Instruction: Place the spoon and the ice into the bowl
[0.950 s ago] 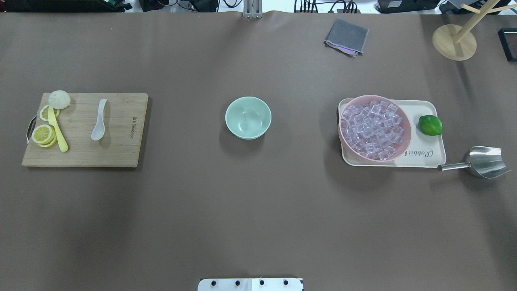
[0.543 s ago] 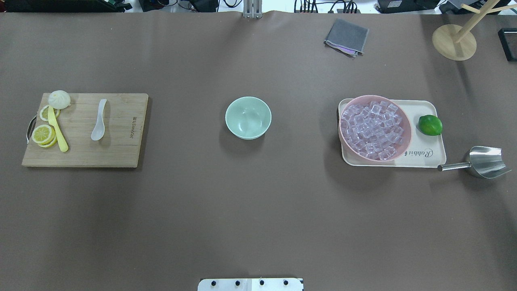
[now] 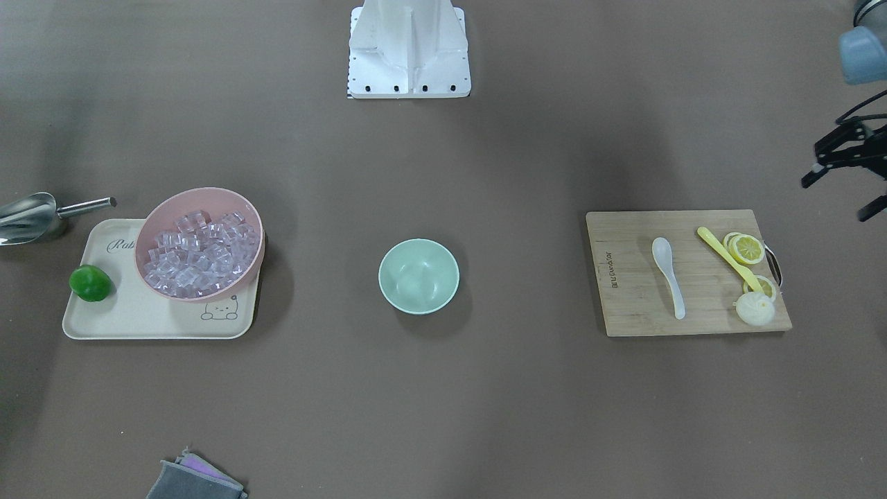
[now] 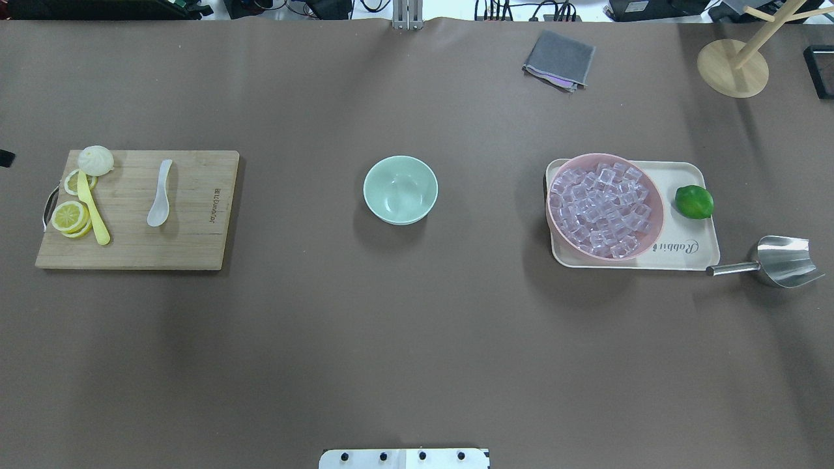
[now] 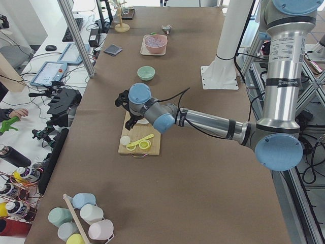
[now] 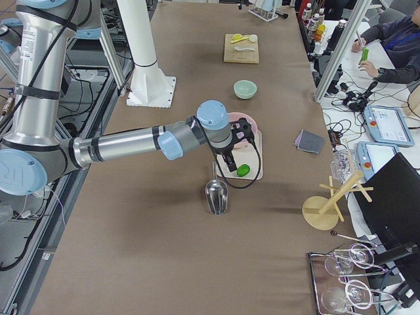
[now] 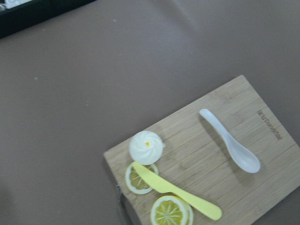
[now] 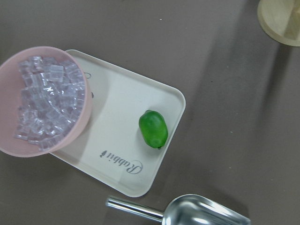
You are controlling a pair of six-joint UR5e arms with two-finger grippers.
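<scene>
The white spoon lies on the wooden cutting board at the table's left, and shows in the left wrist view. The mint-green bowl stands empty at the centre. Clear ice cubes fill a pink bowl on the right. My left gripper hovers beyond the board's outer end, jaws apart and empty. My right gripper hangs off to the right of the tray; I cannot tell if it is open or shut.
The board also holds a yellow knife, lemon slices and a white bun. The pink bowl and a lime sit on a cream tray. A steel scoop, grey cloth and wooden stand lie on the right.
A black tip of my left gripper has come into the overhead view at its left edge. The spoon, bowl and ice have not moved.
</scene>
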